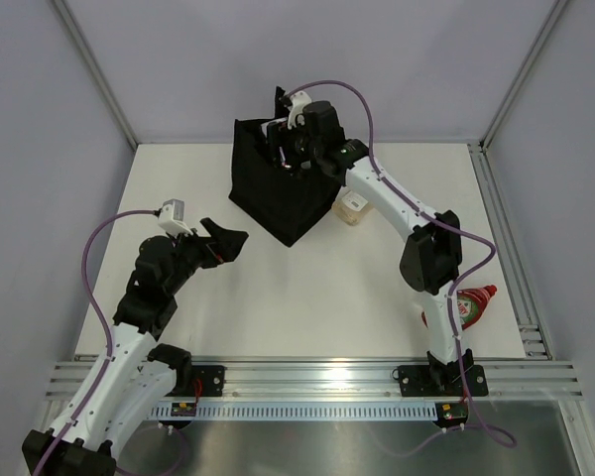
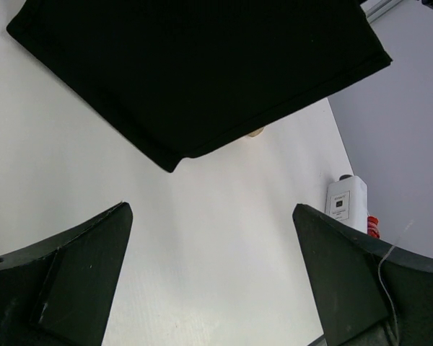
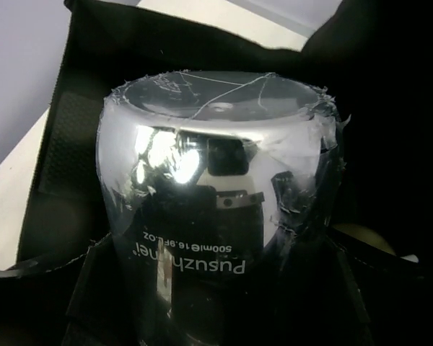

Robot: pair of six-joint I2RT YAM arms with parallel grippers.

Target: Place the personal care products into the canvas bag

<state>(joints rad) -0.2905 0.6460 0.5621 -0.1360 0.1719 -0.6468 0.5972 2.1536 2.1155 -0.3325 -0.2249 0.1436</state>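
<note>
Your right gripper [image 1: 284, 151] grips the silver bottle [image 3: 216, 194] at the mouth of the black bag [image 1: 273, 203], your left gripper [image 1: 223, 241] hangs wide open and empty, and a pale bottle [image 1: 353, 206] and a red bottle [image 1: 473, 305] still wait outside.

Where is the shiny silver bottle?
The shiny silver bottle is in the right gripper, over the black bag, far across the table, filling the right wrist view.
</note>
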